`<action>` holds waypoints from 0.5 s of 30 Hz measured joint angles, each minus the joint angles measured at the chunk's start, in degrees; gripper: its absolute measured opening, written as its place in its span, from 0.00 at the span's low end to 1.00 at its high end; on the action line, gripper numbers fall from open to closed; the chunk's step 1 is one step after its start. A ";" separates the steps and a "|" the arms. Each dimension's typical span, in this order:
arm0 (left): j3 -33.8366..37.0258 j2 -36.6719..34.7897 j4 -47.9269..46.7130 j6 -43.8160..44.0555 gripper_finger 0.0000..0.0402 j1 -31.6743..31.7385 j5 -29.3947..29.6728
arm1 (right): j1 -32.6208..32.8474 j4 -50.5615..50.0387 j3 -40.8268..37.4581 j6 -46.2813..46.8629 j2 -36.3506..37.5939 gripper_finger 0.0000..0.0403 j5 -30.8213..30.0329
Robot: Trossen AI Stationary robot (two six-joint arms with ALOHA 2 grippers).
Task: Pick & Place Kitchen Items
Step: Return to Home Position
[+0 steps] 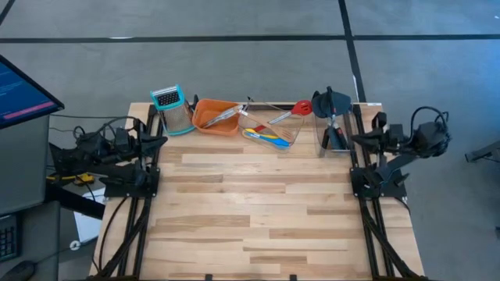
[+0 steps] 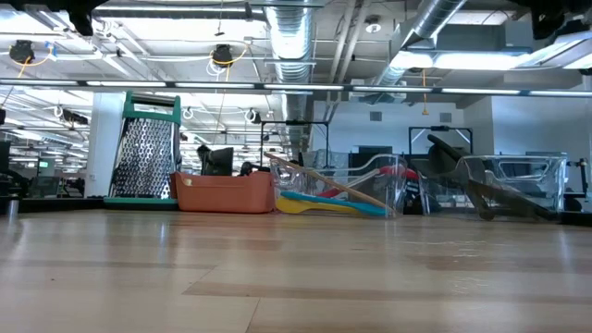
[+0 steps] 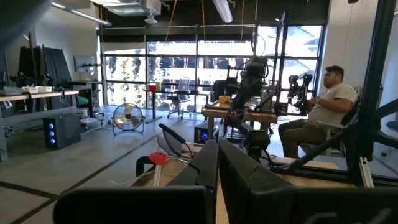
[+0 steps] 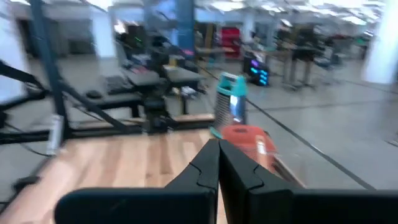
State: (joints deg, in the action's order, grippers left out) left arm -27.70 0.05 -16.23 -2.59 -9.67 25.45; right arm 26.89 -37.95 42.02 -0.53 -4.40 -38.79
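Grater (image 1: pixel 173 109) beside orange tray (image 1: pixel 205 116)

Along the table's (image 1: pixel 250 226) far edge, left to right: grater (image 1: pixel 173 109), tray (image 1: pixel 209 119), left bin (image 1: pixel 287 137) with spoons (image 1: pixel 264 138), right bin (image 1: pixel 323 141) with spatulas (image 1: pixel 331 104)

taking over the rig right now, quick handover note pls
Left gripper: shut, empty, arm parked at the table's left edge.
Right gripper: shut, empty, arm still moving at the right edge.
Middle clear bin: red spoon, blue spoon, yellow spoon, wooden spatula.
Right clear bin: black spatulas.
Orange tray: silver tongs appear to lie in it.
Done: the spoons and spatulas are binned.
Left: possibly the tongs; no loose utensil shows on the bare wood.
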 joint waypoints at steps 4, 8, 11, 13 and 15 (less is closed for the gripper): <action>0.00 0.00 0.03 0.02 0.00 0.00 0.00 | -0.02 5.52 -4.86 -2.38 4.17 0.00 6.43; 0.04 0.00 0.12 0.10 0.00 0.00 -0.02 | -0.11 8.93 -5.72 -2.90 4.09 0.00 11.24; 0.07 -0.02 0.11 1.38 0.00 0.00 -0.64 | 0.22 11.81 -6.90 -2.54 4.05 0.00 12.95; 0.30 -0.02 0.15 1.57 0.00 0.00 -3.14 | 0.22 14.27 -7.41 -1.65 4.11 0.00 16.97; 0.54 -0.02 0.05 1.59 0.00 0.00 -7.95 | 0.20 15.48 -7.88 -1.34 4.09 0.00 20.46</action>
State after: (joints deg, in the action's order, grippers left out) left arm -27.16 0.03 -16.18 -1.00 -9.67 17.50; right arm 27.09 -22.47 34.15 -1.88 -0.32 -18.33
